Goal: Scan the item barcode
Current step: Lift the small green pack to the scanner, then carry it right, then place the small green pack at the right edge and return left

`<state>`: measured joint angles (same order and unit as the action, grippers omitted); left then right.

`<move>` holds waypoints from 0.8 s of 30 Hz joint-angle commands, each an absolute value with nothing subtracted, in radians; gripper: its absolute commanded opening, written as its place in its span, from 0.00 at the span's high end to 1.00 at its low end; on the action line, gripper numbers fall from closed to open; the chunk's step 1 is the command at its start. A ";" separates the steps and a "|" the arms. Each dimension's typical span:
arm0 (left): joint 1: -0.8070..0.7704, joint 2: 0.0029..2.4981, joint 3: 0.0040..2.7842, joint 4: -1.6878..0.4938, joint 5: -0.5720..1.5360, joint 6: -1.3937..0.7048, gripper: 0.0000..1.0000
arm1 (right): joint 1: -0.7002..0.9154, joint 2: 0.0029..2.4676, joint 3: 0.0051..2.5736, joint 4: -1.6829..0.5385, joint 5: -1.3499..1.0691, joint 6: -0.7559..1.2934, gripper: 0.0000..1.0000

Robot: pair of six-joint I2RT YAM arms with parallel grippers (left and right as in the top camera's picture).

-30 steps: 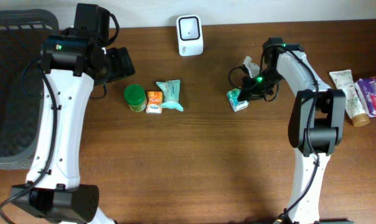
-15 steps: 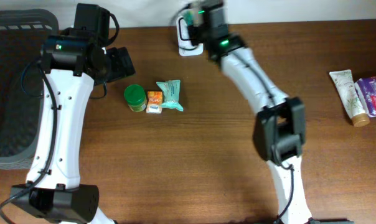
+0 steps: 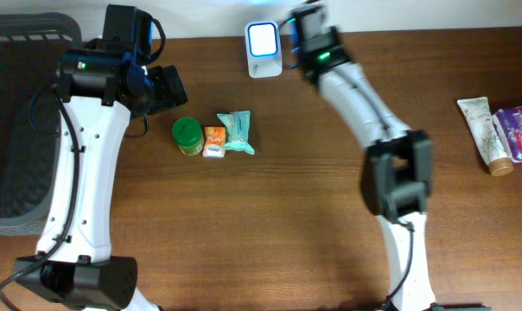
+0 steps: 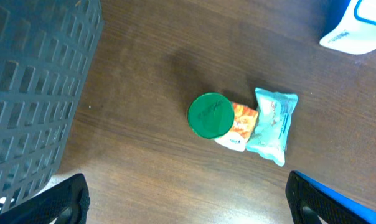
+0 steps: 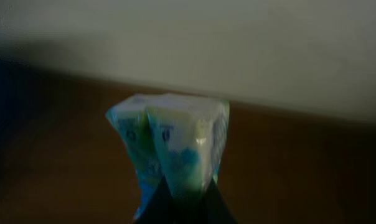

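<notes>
The right gripper (image 3: 298, 24) is clenched on a small green-and-white packet (image 5: 173, 140), pinching its lower end so that the packet stands up from between the fingertips in the right wrist view (the print on it is too blurred to read). From overhead that gripper sits at the far edge of the worktop (image 3: 270, 225), at about 12 o'clock, with the packet held off the wood just at 3 o'clock of the white scanner (image 3: 264, 39), whose face glows pale blue. Whether the packet touches the scanner cannot be told. The left gripper (image 3: 164, 86) is released, its jaws spread wide and holding nothing, hovering at roughly 10 o'clock on the worktop. Below it, in the left wrist view, lie a green-lidded jar (image 4: 210, 115), a small orange packet (image 4: 241, 118) touching the jar's 3 o'clock side, and a teal pouch (image 4: 272, 124) pressed against the orange packet's 3 o'clock side. A dark mesh basket (image 3: 19, 130) fills the 9 o'clock edge. At 3 o'clock, well apart from both arms, a white tube (image 3: 485, 130) lies beside a purple packet (image 3: 520, 131).
</notes>
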<state>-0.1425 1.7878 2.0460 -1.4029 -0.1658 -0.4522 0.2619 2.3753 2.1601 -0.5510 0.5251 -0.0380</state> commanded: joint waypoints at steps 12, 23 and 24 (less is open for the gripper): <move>-0.135 1.774 2.055 -1.401 -0.173 -0.439 0.01 | -0.406 2.247 2.022 -1.110 0.187 0.019 0.27; -0.135 1.774 2.055 -1.401 -0.173 -0.439 0.01 | -0.156 2.172 2.063 -1.132 -0.472 0.046 0.01; -0.135 1.774 2.055 -1.401 -0.173 -0.439 0.01 | -0.128 2.175 2.063 -1.134 -0.543 0.046 0.01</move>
